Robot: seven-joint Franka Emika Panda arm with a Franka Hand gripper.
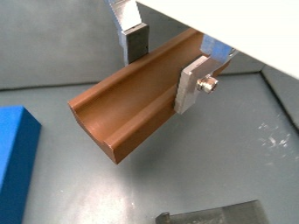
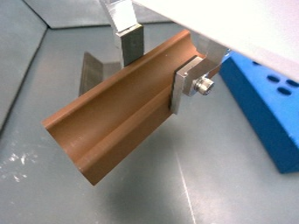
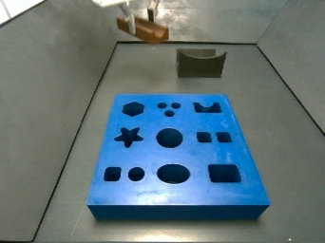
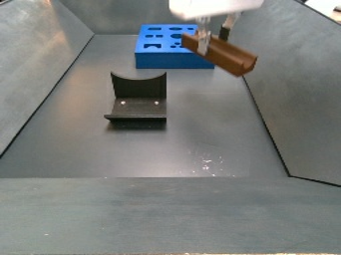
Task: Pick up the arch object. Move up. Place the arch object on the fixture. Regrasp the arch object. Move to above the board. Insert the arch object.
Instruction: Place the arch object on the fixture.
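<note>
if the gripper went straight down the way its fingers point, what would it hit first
Probably bare grey floor. The gripper, shut on the arch object, hangs in the air; the wrist views show the board and the fixture off to the sides. Depth is unclear.

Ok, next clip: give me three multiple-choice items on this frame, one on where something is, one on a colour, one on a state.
1. Where is the orange-brown channelled arch block?
A. Lying in the dark grey U-topped fixture
B. Up in the air, clear of the floor
C. Seated in the blue board

2. What colour is the thick slab with shaped cutouts?
A. Bright blue
B. Green
C. Red

3. What is the pincer doing?
A. Open above the fixture
B. Shut on nothing
C. Shut on the arch block

Answers: 1 B, both side views show the block hanging off the floor, apart from fixture and board. 2 A, plain in a side view. 3 C, both wrist views show the silver fingers clamping the block's sides.
</note>
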